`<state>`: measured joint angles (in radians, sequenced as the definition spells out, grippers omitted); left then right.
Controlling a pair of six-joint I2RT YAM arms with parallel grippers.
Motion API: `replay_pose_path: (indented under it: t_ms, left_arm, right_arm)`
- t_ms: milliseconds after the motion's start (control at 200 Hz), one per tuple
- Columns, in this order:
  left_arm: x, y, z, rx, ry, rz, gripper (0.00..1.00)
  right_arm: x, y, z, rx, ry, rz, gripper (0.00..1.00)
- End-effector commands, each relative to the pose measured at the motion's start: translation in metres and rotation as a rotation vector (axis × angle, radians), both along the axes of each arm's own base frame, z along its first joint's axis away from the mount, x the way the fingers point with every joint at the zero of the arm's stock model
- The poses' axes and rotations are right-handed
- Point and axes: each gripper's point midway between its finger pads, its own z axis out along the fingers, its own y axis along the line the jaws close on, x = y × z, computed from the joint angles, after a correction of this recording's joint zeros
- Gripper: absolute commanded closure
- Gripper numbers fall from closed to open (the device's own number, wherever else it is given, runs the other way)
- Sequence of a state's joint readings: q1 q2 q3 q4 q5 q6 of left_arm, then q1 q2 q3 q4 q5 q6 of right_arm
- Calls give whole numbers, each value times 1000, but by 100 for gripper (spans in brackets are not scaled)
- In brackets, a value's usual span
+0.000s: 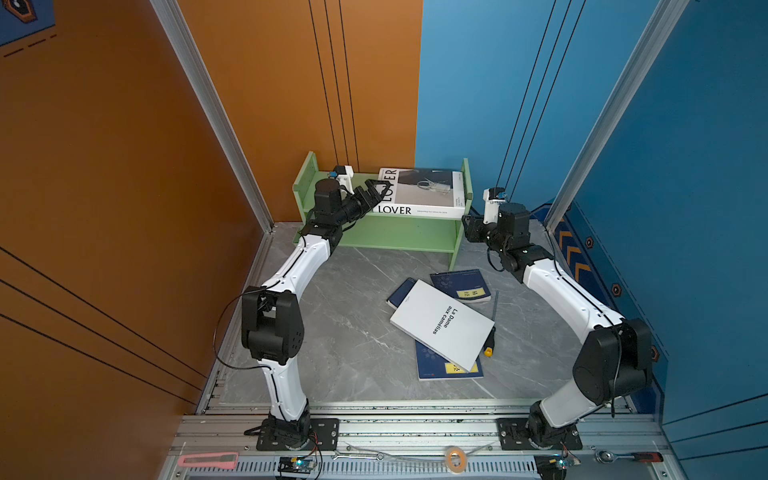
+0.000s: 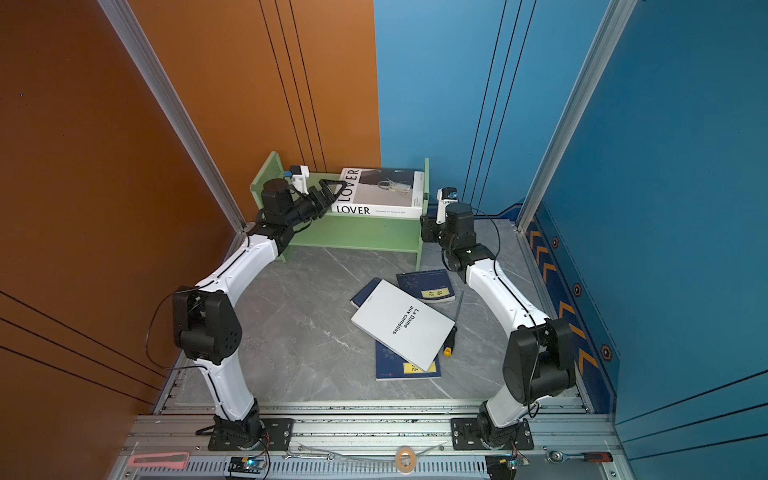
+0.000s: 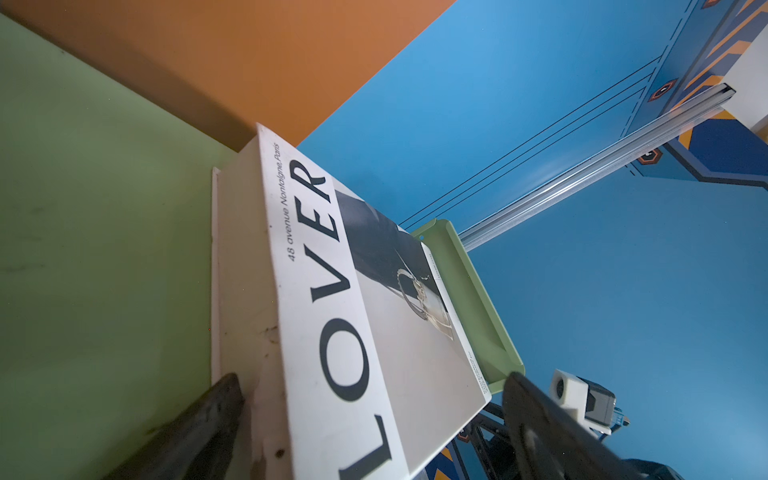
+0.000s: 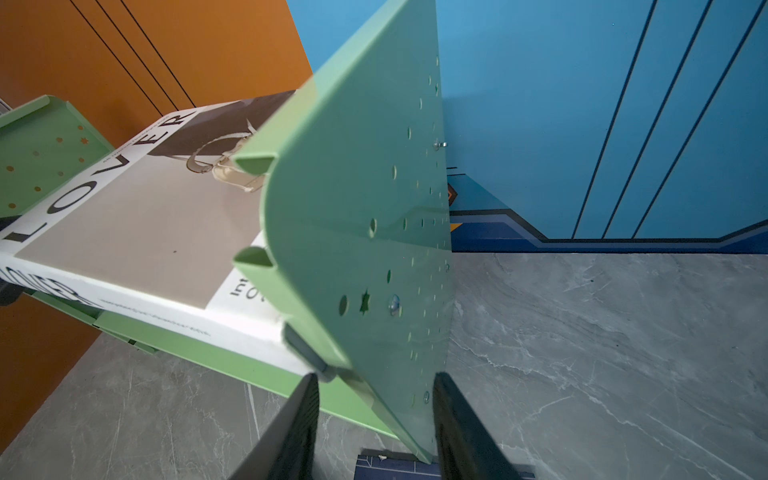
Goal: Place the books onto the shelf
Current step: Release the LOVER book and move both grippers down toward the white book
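The large white LOVER book lies flat on the top board of the green shelf, against its right end. My left gripper is open wide and straddles that book's left end; in the left wrist view its fingers stand clear of the cover. My right gripper is part open at the front edge of the shelf's right side panel. On the table lie a white book, "La Dame aux camelias", and under it three blue books.
A screwdriver with a yellow end lies against the right side of the white book. A pink tool, a tape roll and a ratchet sit on the front rail. Walls stand close behind the shelf.
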<state>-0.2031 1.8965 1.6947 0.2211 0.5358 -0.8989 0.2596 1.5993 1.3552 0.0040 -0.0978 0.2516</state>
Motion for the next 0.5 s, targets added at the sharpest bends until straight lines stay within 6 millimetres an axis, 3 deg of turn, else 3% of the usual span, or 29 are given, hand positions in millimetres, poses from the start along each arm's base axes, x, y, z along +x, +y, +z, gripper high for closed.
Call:
replay_pose_path:
  t_ms: [0, 275, 406, 496]
  left_arm:
    - [-8, -7, 7, 2, -14, -35, 2]
    - [-4, 13, 3, 71, 19, 38, 2]
    - [-7, 30, 6, 88, 24, 74, 2]
    - [-19, 37, 14, 96, 0, 90, 2]
  right_arm:
    - [8, -7, 14, 21, -36, -31, 54]
    - [3, -6, 16, 31, -31, -29, 52]
    - [-8, -11, 21, 26, -34, -44, 46]
    - [-22, -16, 24, 18, -30, -65, 40]
